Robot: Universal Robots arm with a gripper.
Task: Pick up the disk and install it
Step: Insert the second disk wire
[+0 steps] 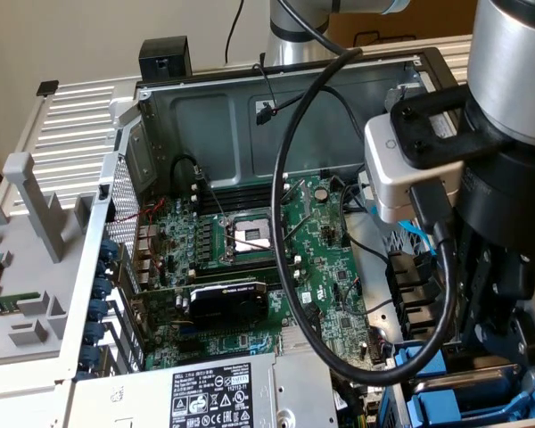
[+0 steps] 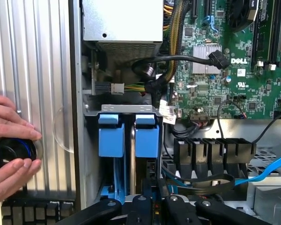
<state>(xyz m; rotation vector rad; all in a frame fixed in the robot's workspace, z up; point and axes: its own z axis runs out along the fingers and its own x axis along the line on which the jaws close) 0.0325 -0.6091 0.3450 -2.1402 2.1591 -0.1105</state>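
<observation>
The claw [image 2: 152,206] hangs over the blue drive bay [image 2: 129,136] at the computer case's [image 1: 276,107] corner, nearly closed on the disk's [image 2: 131,159] carrier, standing edge-on in the bay. A person's hand [image 2: 9,150] rests nearby.

I'm seeing the disk [image 2: 131,168] running under the gripper [image 2: 152,206], its label hidden; the jaws' tips are being cut off.
</observation>
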